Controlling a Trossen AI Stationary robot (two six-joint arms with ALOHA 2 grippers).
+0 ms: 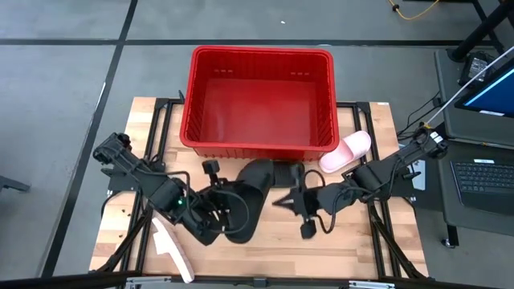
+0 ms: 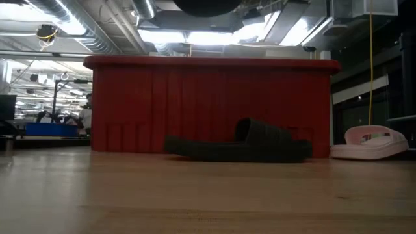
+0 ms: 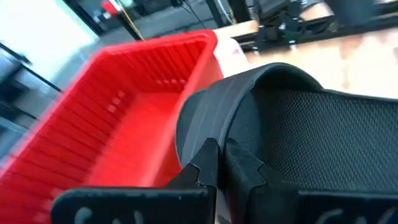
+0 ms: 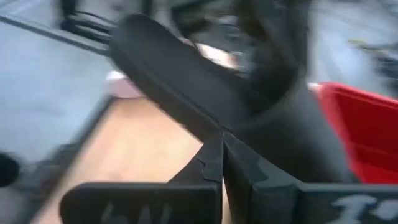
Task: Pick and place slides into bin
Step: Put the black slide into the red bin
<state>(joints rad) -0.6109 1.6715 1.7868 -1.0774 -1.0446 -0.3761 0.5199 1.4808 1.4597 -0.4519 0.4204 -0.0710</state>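
My left gripper (image 1: 218,215) is shut on a black slide (image 1: 249,197), held above the table's near middle; it also shows in the left wrist view (image 3: 298,130). My right gripper (image 1: 281,201) is shut, with its tips right beside that slide (image 4: 186,81). A second black slide (image 2: 240,146) lies sole down on the table before the red bin (image 1: 261,100). One pink slide (image 1: 347,151) lies at the bin's right near corner. Another pink slide (image 1: 173,249) lies at the near left. My left gripper pinches the edge of the black slide's wide strap (image 3: 217,134) between its two fingers, coming from the table's left. The slide is lifted clear of the table, with its footbed (image 3: 336,137) beside the fingers. My right gripper's fingertips (image 4: 214,155) stand at the same slide's side; whether they touch it, I cannot tell.
The bin (image 2: 208,104) stands at the table's far middle and its floor is bare. A laptop and a desk (image 1: 482,172) stand off the table's right side. There is bare wood (image 1: 353,241) along the near edge, between and to the right of the arms.
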